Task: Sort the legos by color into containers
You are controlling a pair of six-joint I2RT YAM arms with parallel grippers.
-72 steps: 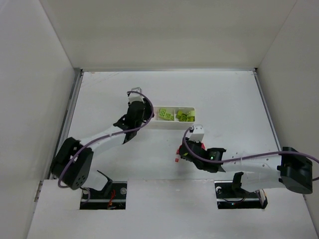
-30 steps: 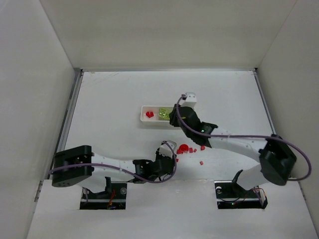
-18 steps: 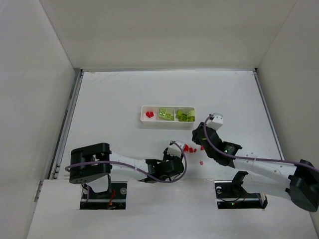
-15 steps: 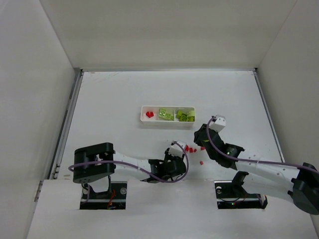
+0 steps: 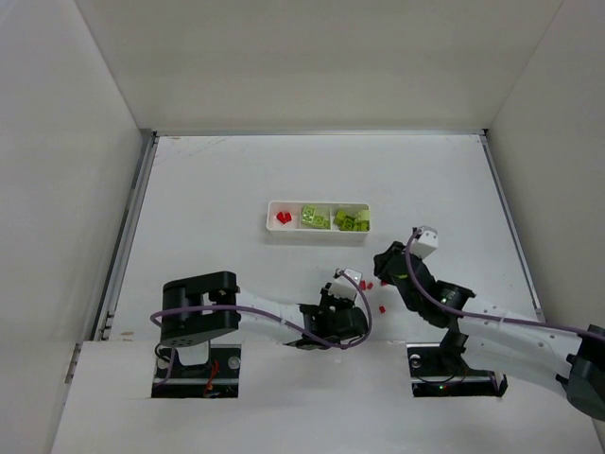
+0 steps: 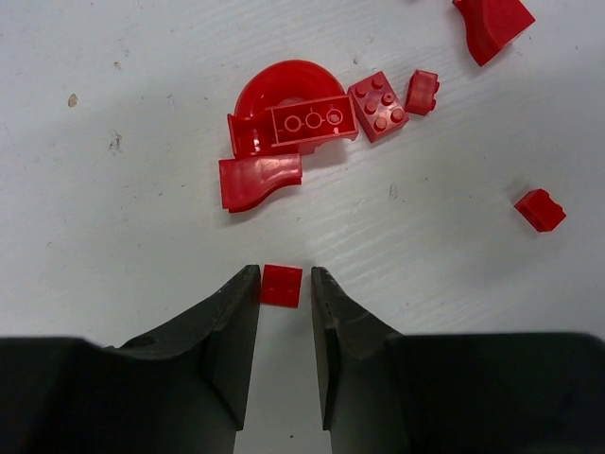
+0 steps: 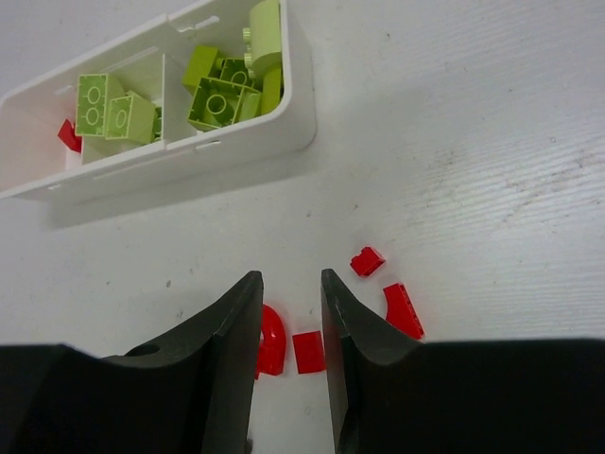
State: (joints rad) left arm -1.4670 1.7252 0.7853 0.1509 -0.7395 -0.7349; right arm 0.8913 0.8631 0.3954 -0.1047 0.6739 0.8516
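A tiny red lego (image 6: 282, 286) lies on the table between my left gripper's (image 6: 283, 282) fingertips. The left pad touches it and a thin gap shows at the right pad, so the jaws are narrowly open. Beyond it lie more red legos: an arch (image 6: 284, 83), an upturned long brick (image 6: 312, 123), a curved piece (image 6: 260, 181) and a studded square (image 6: 378, 106). My right gripper (image 7: 286, 282) hangs narrowly open and empty above the red scatter (image 7: 308, 352). The white tray (image 7: 236, 151) holds lime-green legos (image 7: 225, 99) in two compartments and a red one (image 7: 68, 134) in the third.
From above, the tray (image 5: 319, 236) lies mid-table, with the red scatter (image 5: 382, 308) nearer the arms. Both arms reach in low toward that scatter from either side. White walls enclose the table on three sides.
My left arm slid right along the near edge and its jaws narrowed round the tiny red lego. My right gripper left the tray and came back toward the red scatter.
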